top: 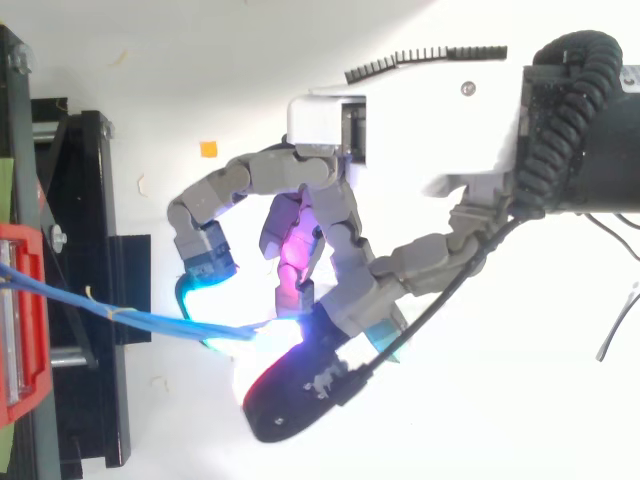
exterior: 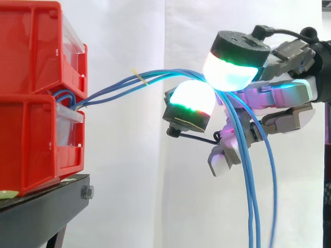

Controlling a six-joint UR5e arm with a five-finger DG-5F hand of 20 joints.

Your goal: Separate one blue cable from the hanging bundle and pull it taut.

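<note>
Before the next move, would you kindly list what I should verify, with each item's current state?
1. Hand curled on the blue cables: ok.
2. Single cable between the fingertips: cannot tell; several strands run in together.
3. Span from red bins to hand taut: not ok, it bows.
4. Strands free of ties: not ok, a yellow tie sits on them.
5. Bins seated on the black stand: ok.

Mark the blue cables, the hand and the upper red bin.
blue cables [exterior: 158, 76]: side view, on the raised span, not the hanging part.
hand [top: 420, 130]: top view, on the white palm housing.
upper red bin [exterior: 31, 51]: side view, on its side wall.
</note>
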